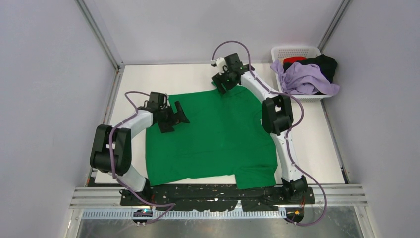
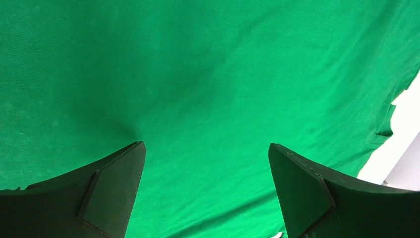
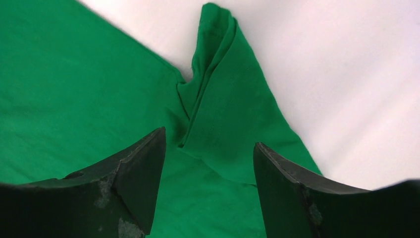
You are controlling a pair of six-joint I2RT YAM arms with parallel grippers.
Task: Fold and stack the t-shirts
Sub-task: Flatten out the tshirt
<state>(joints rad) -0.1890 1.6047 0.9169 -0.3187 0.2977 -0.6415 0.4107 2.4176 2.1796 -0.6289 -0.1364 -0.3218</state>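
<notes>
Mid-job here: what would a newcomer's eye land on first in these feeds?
The bright green t-shirt, spread flat over the middle of the table, dominates. The left gripper hangs open above its left side; the right gripper, jaws apart, is over a bunched sleeve at the far edge. At the far right corner, a white basket holds a heap of shirts, lavender on top.

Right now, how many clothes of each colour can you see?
Green t-shirt: 1
Lavender garment: 1
Black garment: 1
Red garment: 1
Total: 4
</notes>
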